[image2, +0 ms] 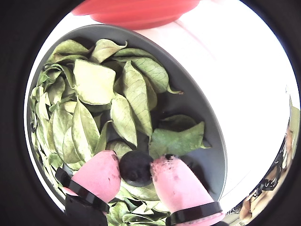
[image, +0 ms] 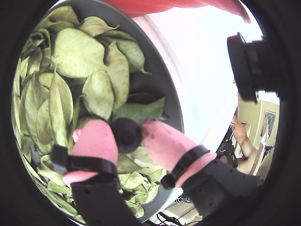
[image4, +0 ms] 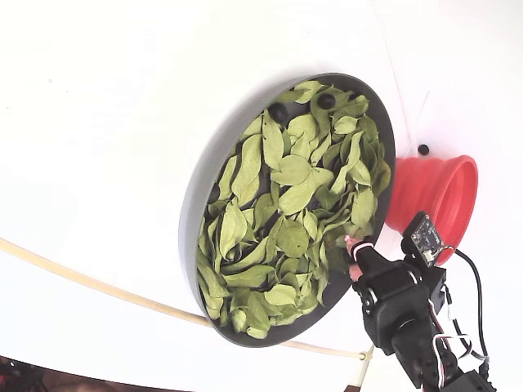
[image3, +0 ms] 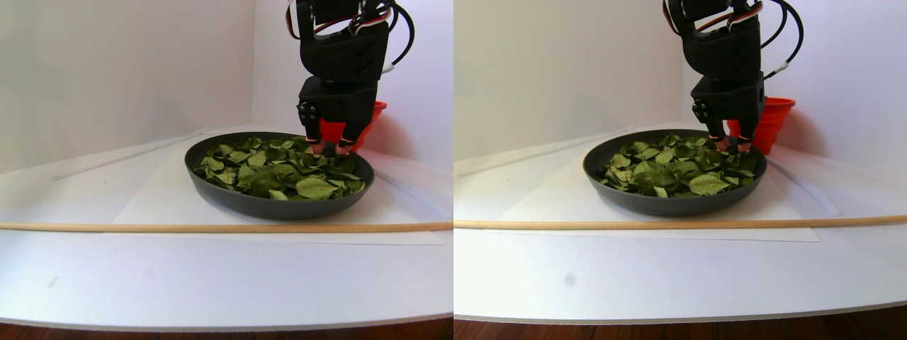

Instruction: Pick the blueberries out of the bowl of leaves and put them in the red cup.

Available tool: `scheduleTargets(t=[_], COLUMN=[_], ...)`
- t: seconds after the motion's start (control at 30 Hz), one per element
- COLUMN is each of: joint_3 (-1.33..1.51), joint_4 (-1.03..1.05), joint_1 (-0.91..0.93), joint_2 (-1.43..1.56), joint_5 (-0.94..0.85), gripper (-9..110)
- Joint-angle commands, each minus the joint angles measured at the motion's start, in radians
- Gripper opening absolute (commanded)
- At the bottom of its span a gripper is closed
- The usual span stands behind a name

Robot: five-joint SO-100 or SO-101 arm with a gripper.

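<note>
So the tool (image2: pixel 136 170) has its two pink fingertips (image2: pixel 96 174) closed almost all the way around one blueberry (image2: pixel 135 168), and in both wrist views the berry sits squeezed right between them, touching both pads, just above the leaves (image2: pixel 94 117) near the edge of the bowl (image2: pixel 207 122). I'd say the step now is carrying it over to the red cup (image2: pixel 136 12), which sits just past the bowl's rim, straight ahead of the tool in the wrist views. To do that well I'd lift straight up first so the fingers clear the leaves and don't drag one along, keep the squeeze steady but not harder (a berry squashes easily, and one pad already looks stained), then move across the rim and only let go once the berry is over the cup's mouth. In the fixed view the cup (image4: pixel 433 200) is just beside the bowl, close to the tool, so it's a short trip. A couple more dark berries (image4: pixel 326 100) show at the far side of the bowl in that view, plus one small dark thing (image4: pixel 422 149) lying on the table (image4: pixel 122 122) near the cup that could be a stray berry, I can't tell.
</note>
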Motion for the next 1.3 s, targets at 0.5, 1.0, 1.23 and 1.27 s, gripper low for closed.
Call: scheduleTargets(t=[0.5, 1.0, 1.23, 1.27], joint_3=[0.043, 0.072, 0.084, 0.084], joint_4=[0.072, 0.133, 0.147, 0.150], joint_1=[0.000, -0.002, -0.002, 0.000], joint_2=[0.253, 0.373, 0.417, 0.423], joint_5=[-0.025, -0.044, -0.054, -0.054], gripper=[12, 12, 12, 12])
